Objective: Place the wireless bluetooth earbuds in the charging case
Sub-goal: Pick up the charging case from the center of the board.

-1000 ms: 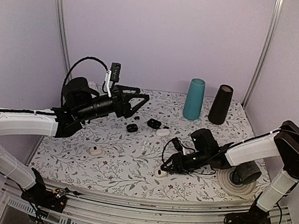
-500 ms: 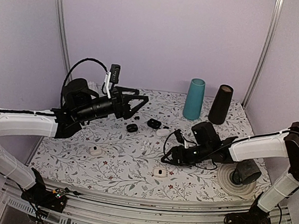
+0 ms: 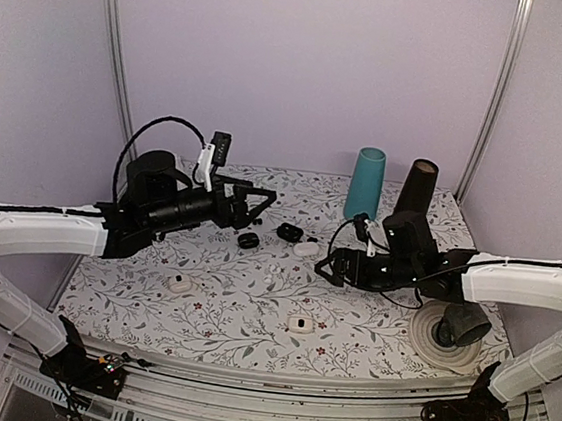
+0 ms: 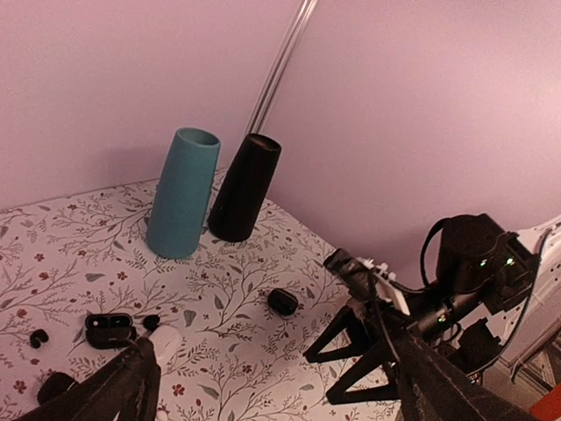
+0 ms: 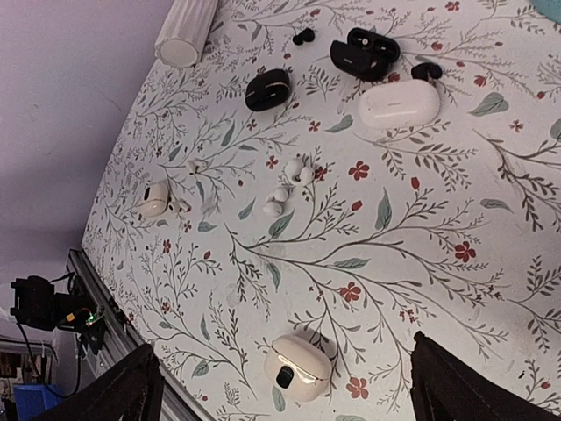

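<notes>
1. The right gripper [image 3: 330, 268] hovers with its fingers spread wide and nothing between them. The left gripper [image 3: 262, 201] is likewise spread and empty.
2. The charging case [image 5: 399, 103] lies shut near a black case [image 5: 364, 53], with the earbuds [image 5: 294, 168] loose close by (tiny, easily flicked).
3. It is probably best to steady the case and lift its lid first, then come down squarely over one bud and pinch gently.

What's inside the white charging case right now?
Nothing visible: the charging case lies shut, its lid covering the inside. The white earbuds lie loose outside it, a little apart.
</notes>
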